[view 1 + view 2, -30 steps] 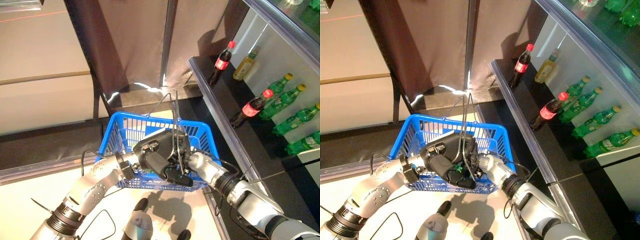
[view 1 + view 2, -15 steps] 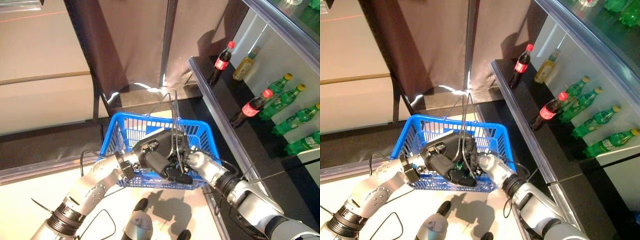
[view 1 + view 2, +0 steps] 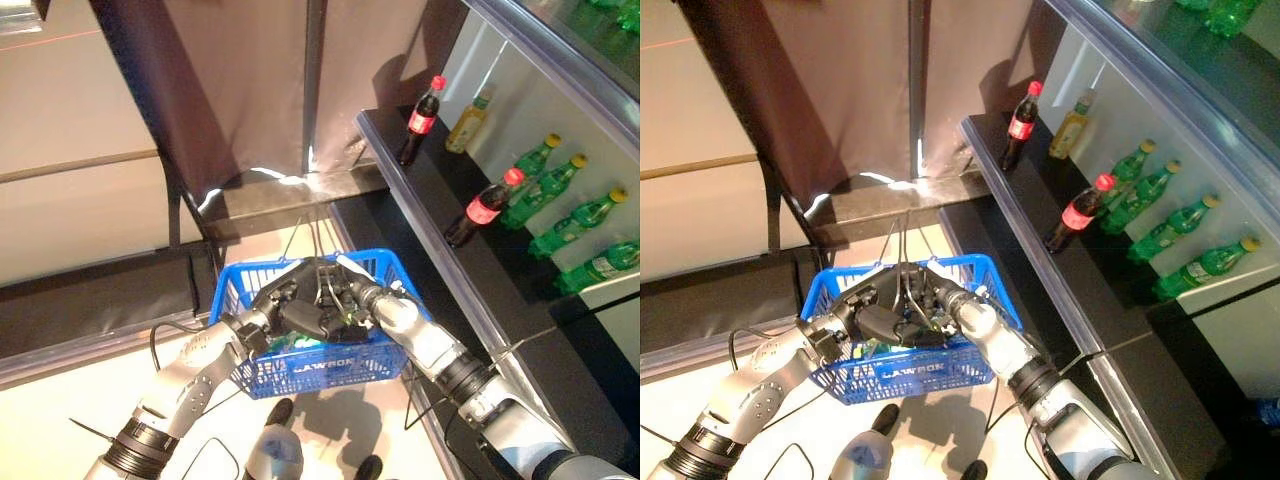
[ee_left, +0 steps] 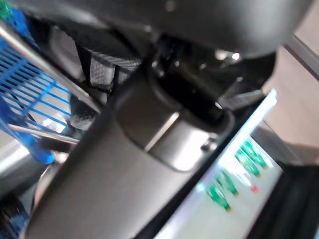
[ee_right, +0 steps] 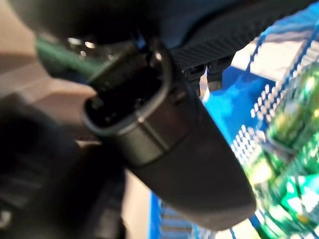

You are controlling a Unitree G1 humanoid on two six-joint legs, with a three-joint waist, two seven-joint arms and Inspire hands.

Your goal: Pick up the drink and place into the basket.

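Note:
The blue basket [image 3: 392, 283] hangs in front of me off the floor. My left hand [image 3: 296, 308] is shut on its thin wire handles [image 3: 318, 238] above its middle. My right hand [image 3: 352, 296] reaches in over the basket from the right, close against the left hand. In the right wrist view its thumb [image 5: 179, 149] stands straight, apart from a green drink [image 5: 281, 149] lying inside the basket. The drink's green also shows through the basket's mesh in the eye views [image 3: 291, 342].
A dark shelf [image 3: 430, 215] runs along the right, close to the basket. On it stand cola bottles [image 3: 483, 208], a yellow bottle [image 3: 468, 117] and green bottles [image 3: 560, 190]. A dark curtain [image 3: 240, 90] hangs behind the basket. Pale floor [image 3: 70, 380] lies at the left.
The camera has shifted. The basket now hangs lower under the hands with its front wall showing. The right hand has risen over the basket's inside.

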